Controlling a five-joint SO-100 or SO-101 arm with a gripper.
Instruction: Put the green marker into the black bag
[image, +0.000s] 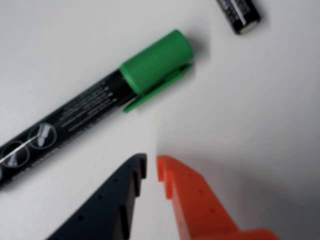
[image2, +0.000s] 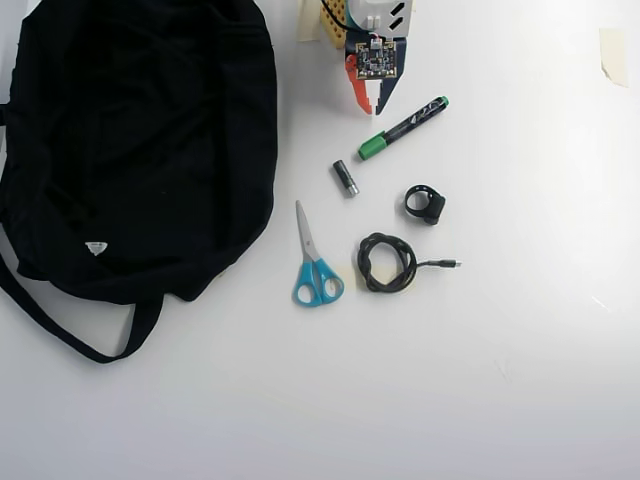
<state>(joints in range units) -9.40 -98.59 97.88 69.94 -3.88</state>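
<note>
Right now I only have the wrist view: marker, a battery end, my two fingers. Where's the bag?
Observer: In the overhead view the black bag fills the upper left of the table, well left of the gripper.
Operator: Anything lying between the marker and the bag?
Observer: The battery lies just left of and below the green marker; beyond it the table is bare up to the bag.
Operator: What else is out there that I can't see?
Observer: Blue-handled scissors, a coiled black cable and a small black ring-shaped part, all lower in the overhead view than the marker.
</note>
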